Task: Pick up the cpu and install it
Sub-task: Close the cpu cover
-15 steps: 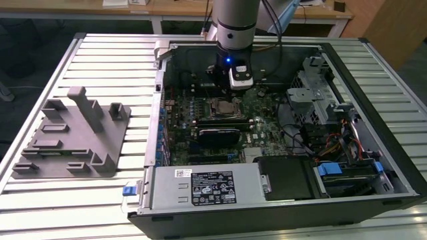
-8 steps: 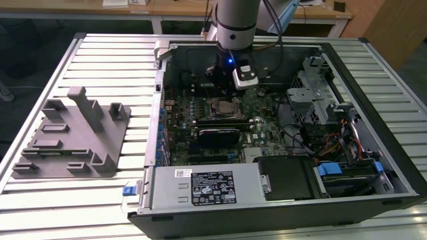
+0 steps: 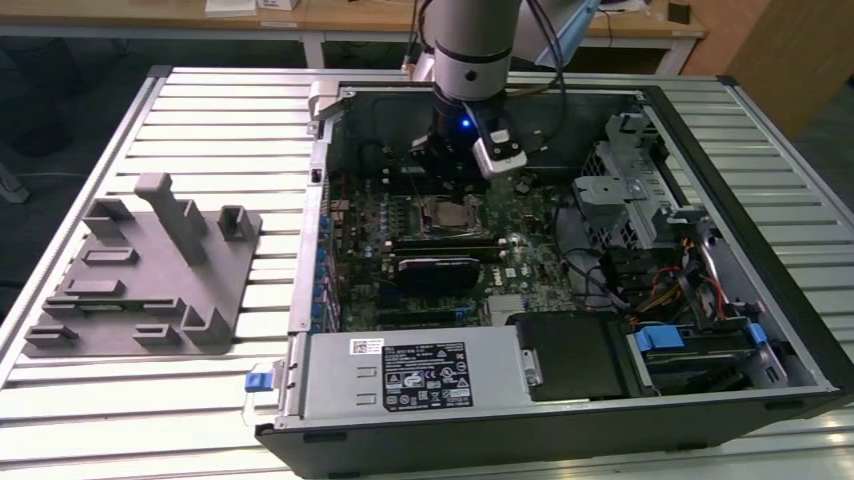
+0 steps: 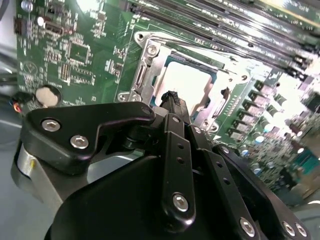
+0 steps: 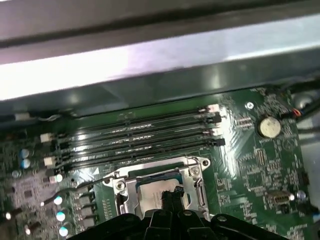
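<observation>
**A:** How is the pincer (image 5: pixel 170 198)?

**B:** Clenched, tips together, gripping nothing. It hangs low over the edge of the cpu (image 5: pixel 150 192); whether it touches, I cannot tell.

**A:** And the cpu itself?

**B:** Lying flat inside the metal socket frame (image 5: pixel 196 176) on the motherboard (image 5: pixel 250 160), pale top up.

**A:** What crowds it?

**B:** Four long memory slots (image 5: pixel 150 132) run just beside the socket. A round coin cell (image 5: pixel 270 126) sits further off, then comes the case wall (image 5: pixel 150 55). The pincer's own black linkage hides part of the chip in both wrist views.

**A:** What does the exterior view add?

**B:** The arm (image 3: pixel 467 40) reaching down into the open computer case (image 3: pixel 534 445). Well apart, at the exterior view's left, a grey block with upright posts (image 3: pixel 147 270) stands on the slatted tabletop (image 3: pixel 227 130).
</observation>
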Motion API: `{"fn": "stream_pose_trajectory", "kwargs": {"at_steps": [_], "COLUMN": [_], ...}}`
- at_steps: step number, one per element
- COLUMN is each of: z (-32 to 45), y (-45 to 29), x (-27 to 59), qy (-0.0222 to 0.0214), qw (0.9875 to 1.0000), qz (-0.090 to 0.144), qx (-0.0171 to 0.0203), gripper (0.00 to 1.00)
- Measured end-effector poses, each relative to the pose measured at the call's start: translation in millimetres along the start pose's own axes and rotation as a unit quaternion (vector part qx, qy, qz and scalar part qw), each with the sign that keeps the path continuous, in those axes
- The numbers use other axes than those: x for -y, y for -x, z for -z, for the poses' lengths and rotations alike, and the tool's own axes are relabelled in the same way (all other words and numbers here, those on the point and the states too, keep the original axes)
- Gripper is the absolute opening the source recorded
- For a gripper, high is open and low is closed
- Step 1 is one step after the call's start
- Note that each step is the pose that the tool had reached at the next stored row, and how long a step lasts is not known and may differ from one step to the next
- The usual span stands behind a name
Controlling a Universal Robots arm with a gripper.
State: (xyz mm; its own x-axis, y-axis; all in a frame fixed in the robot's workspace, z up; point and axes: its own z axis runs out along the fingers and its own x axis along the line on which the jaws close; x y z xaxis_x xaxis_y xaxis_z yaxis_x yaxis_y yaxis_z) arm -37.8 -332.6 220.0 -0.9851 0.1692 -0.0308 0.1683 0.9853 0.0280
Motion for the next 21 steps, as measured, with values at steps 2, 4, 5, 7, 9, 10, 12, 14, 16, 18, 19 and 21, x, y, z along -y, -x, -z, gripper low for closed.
{"fn": "stream_pose_trajectory", "kwargs": {"at_steps": [2, 4, 5, 7, 9, 10, 12, 14, 16, 18, 19, 21], "z": [-0.3, -0.6, -0.6, -0.5, -0.7, -0.9, -1.4, -2.3, -3.1, -4.0, -4.4, -5.1], "y": [0.0, 0.0, 0.1, 0.0, 0.3, 0.4, 0.7, 0.6, -0.7, -3.6, -5.3, -9.0], "x": [0.0, -0.1, 0.0, 0.2, 1.4, 2.3, 4.5, 6.5, 8.0, 9.2, 9.7, 10.6], "qy": [0.0002, -0.0004, -0.0011, -0.0012, -0.0013, -0.0013, -0.0012, -0.0012, -0.0013, -0.0012, -0.0012, -0.0012], "qw": [0.9998, 0.9994, 0.9993, 0.9993, 0.9993, 0.9993, 0.9993, 0.9993, 0.9993, 0.9993, 0.9993, 0.9993], "qz": [0.018, 0.034, 0.037, 0.038, 0.038, 0.038, 0.038, 0.038, 0.037, 0.038, 0.038, 0.038], "qx": [-0.0005, -0.0007, -0.0007, -0.0007, -0.0007, -0.0007, -0.0007, -0.0007, -0.0007, -0.0006, -0.0007, -0.0007], "gripper": [0.11, 0.11, 0.11, 0.11, 0.11, 0.11, 0.11, 0.11, 0.11, 0.11, 0.11, 0.11]}}
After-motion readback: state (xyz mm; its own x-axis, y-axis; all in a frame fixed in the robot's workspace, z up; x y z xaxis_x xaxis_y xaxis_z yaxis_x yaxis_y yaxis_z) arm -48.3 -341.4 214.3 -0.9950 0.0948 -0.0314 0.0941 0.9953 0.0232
